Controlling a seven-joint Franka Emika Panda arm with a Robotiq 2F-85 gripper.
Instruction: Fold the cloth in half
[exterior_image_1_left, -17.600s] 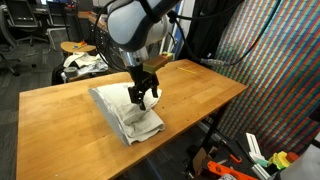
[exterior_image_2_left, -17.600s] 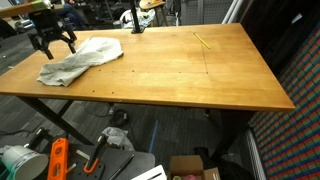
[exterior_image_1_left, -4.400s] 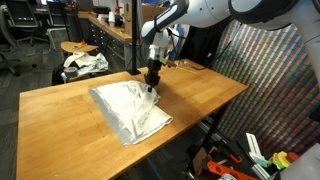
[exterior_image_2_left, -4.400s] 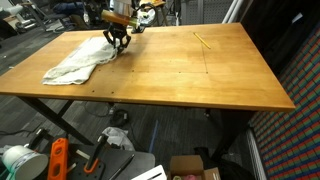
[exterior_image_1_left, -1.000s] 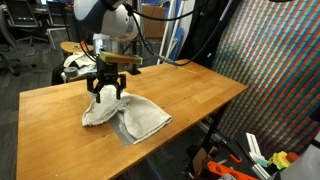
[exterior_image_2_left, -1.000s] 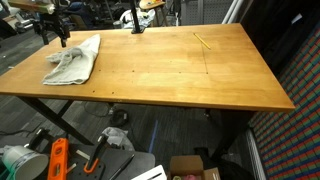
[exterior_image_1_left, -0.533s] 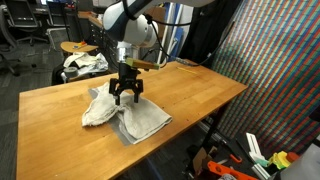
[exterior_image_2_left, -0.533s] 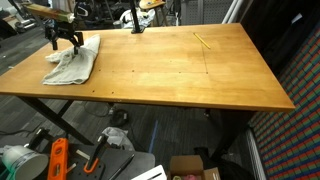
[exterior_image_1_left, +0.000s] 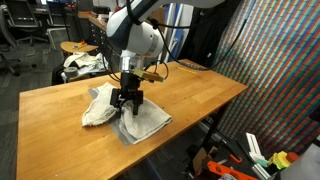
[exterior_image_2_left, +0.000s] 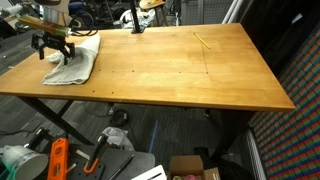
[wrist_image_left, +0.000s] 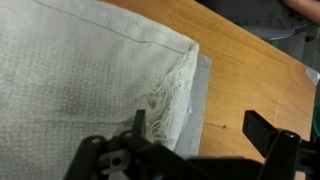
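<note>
Hovering just above the fabric, the pincer (exterior_image_1_left: 127, 101) has its jaws spread wide with nothing between them. The wrist view shows this plainest: both dark fingers (wrist_image_left: 137, 122) frame only weave and wood. The cloth (exterior_image_1_left: 147, 120) lies directly beneath, so it is under me rather than off to one side. In the wrist view it ends in a frayed edge that runs between the fingers. Beyond that a narrow strip of smooth grey sheet shows before the bare bench (wrist_image_left: 250, 70) begins.

Further out, in an exterior view, the cloth (exterior_image_2_left: 78, 62) sits close to a far edge of the bench (exterior_image_2_left: 180, 70), toward one end. Its long axis slants away from that edge. On one side of the pincer (exterior_image_2_left: 55, 47) the fabric is rumpled into a heap; on the other it lies flat. I judge that any further grasp must go toward the rumpled side.
</note>
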